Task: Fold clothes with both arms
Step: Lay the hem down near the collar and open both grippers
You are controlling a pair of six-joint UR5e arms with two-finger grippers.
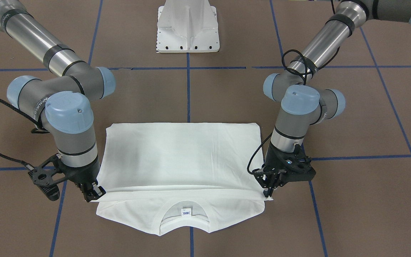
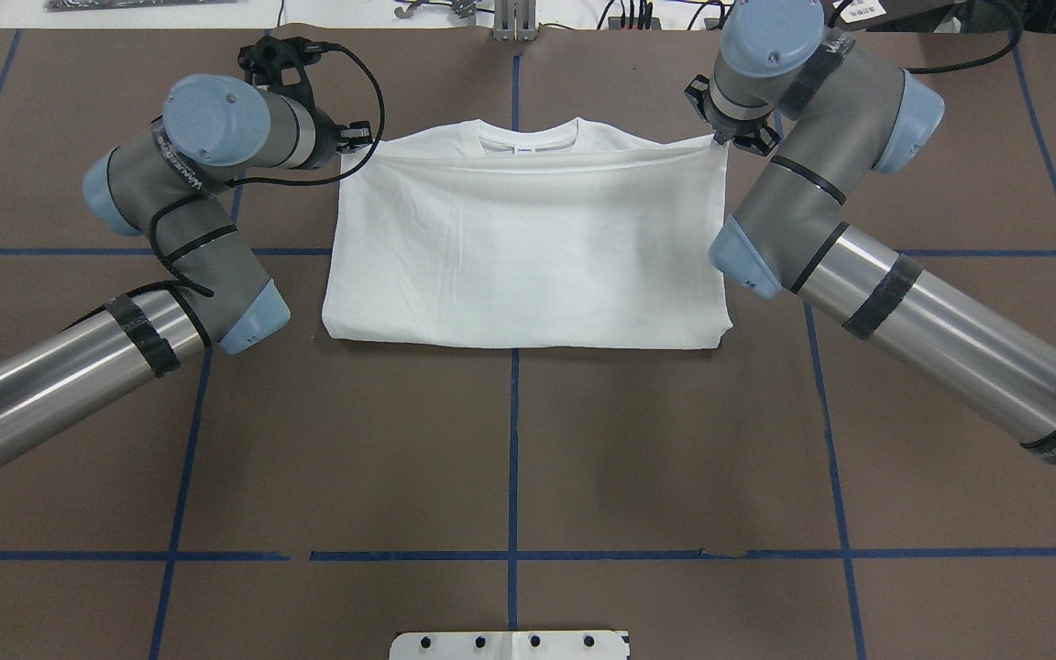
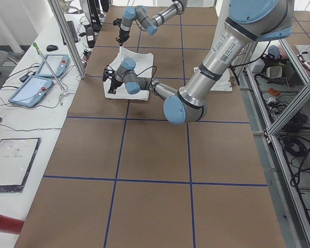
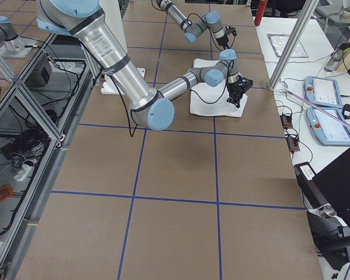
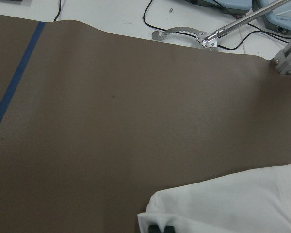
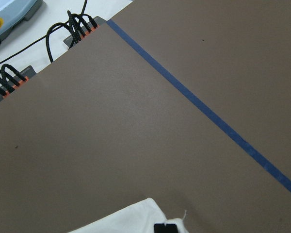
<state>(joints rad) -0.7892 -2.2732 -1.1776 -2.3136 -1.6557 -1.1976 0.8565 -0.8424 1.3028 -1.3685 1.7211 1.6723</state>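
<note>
The white T-shirt (image 1: 180, 157) lies on the brown table, its lower half doubled over so the hem edge rests just short of the ribbed collar (image 1: 184, 223) and neck label (image 1: 186, 212). My left gripper (image 1: 268, 191) is shut on one corner of that folded-over edge, at the right of the front-facing view. My right gripper (image 1: 95, 192) is shut on the opposite corner. From overhead the T-shirt (image 2: 528, 247) shows the held edge stretched straight between left gripper (image 2: 358, 137) and right gripper (image 2: 720, 137). Each wrist view shows dark fingertips at the bottom edge with white cloth: left gripper (image 5: 161, 228), right gripper (image 6: 166, 227).
The white pedestal base (image 1: 188, 28) stands on the robot's side of the table. Blue tape lines (image 2: 514, 440) grid the brown surface. Beyond the table's far edge lie cables (image 6: 72, 26) and a metal bracket (image 5: 184, 33). Teach pendants (image 3: 39, 77) rest on a side bench.
</note>
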